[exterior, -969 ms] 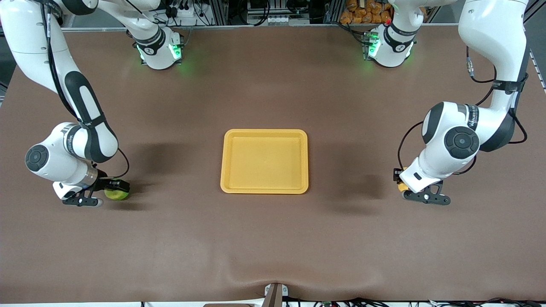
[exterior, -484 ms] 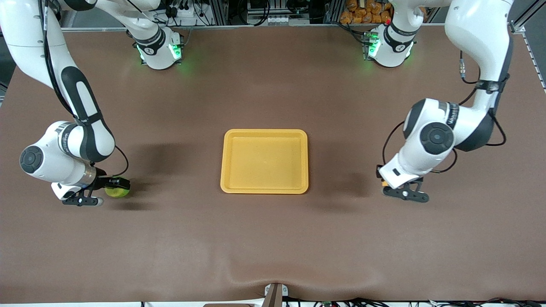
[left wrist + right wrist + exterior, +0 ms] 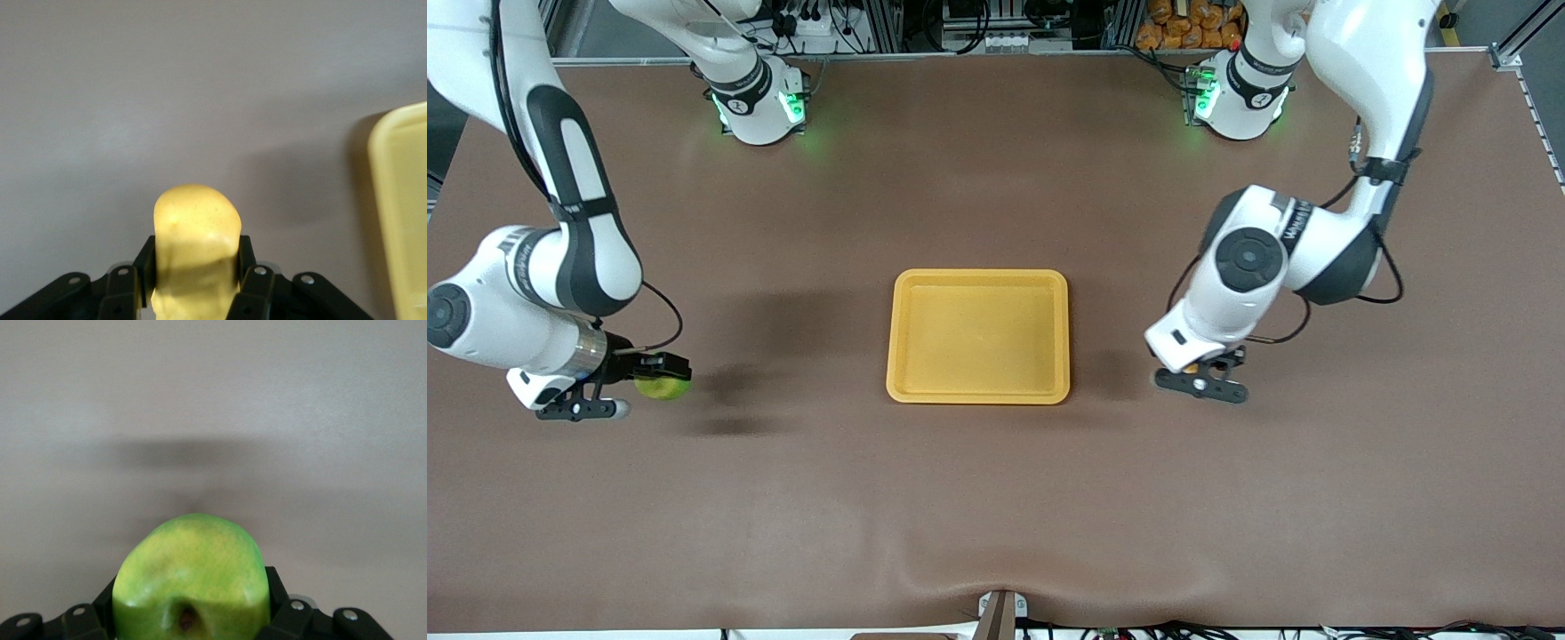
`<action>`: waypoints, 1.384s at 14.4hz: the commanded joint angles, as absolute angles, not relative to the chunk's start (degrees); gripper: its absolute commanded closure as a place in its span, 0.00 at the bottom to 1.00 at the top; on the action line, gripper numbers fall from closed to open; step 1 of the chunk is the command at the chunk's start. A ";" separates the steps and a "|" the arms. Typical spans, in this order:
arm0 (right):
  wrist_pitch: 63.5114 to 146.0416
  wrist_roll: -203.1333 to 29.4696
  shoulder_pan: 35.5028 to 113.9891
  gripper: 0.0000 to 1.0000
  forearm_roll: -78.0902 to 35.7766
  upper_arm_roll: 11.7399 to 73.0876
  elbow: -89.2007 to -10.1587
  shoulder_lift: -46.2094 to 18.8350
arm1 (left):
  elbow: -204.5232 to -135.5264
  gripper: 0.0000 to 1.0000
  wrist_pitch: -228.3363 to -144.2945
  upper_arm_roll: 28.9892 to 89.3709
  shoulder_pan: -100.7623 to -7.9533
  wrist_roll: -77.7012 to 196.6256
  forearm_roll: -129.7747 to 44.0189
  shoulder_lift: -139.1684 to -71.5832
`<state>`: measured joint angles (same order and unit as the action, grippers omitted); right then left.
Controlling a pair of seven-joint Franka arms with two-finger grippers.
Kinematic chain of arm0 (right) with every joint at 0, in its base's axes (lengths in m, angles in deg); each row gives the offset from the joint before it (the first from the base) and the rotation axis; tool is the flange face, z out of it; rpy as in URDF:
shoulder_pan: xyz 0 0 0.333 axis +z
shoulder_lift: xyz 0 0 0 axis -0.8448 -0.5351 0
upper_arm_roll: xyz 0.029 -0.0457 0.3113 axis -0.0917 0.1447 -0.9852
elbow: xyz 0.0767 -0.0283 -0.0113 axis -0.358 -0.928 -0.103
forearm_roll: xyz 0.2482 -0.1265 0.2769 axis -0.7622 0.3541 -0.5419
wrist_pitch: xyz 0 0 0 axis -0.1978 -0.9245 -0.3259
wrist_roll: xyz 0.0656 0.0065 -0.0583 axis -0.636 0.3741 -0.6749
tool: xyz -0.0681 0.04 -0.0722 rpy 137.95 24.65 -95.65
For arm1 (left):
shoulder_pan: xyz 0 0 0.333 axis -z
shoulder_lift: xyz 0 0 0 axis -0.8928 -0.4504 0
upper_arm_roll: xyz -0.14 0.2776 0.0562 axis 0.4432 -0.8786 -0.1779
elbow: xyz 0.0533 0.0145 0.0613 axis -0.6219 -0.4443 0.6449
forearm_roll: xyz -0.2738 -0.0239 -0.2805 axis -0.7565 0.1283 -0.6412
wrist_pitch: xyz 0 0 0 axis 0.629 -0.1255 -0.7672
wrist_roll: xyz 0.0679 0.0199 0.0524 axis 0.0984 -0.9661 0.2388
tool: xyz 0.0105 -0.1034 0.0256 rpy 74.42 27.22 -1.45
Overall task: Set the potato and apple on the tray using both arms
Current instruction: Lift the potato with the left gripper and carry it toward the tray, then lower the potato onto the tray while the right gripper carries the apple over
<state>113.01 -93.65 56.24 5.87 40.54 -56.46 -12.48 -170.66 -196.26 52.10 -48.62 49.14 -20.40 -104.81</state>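
Beside the empty tray (image 3: 978,336), I log my left gripper (image 3: 1199,382) clamped on the potato (image 3: 195,247), now carried close to the rim, and my right gripper (image 3: 605,391) clamped on the apple (image 3: 662,388), lifted but well apart.

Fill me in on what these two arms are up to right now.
Each arm has picked up one item for the tray. The left gripper is shut on the potato, held in the air over the table beside the tray, at the left arm's end. The right gripper is shut on the apple, lifted over the table toward the right arm's end, well off from the tray. Nothing lies on the tray yet.
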 commanded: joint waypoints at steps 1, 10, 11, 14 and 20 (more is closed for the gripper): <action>108.35 -94.63 57.64 1.00 5.23 39.78 -57.53 -7.03 | -166.03 1.00 -194.75 51.84 -45.40 45.37 -21.93 -107.78; 102.01 -105.59 67.22 1.00 5.58 39.60 -57.01 1.69 | -158.74 1.00 -194.84 51.84 -35.91 24.45 -22.81 -115.78; 100.88 -108.58 67.75 1.00 5.58 39.60 -56.31 1.69 | -157.60 1.00 -194.92 51.84 -35.03 22.08 -22.90 -116.92; 99.72 -113.78 70.12 1.00 5.58 39.51 -55.34 1.51 | -155.57 1.00 -195.10 51.84 -33.35 16.10 -22.90 -119.30; 99.81 -117.30 77.06 1.00 5.67 39.60 -54.28 0.90 | -155.57 1.00 -195.27 51.84 -32.47 14.23 -22.81 -121.15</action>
<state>100.70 -115.34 74.52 5.84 39.02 -55.44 0.72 -157.47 -196.26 52.12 -32.90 14.89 -22.06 -119.97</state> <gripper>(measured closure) 0.181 0.498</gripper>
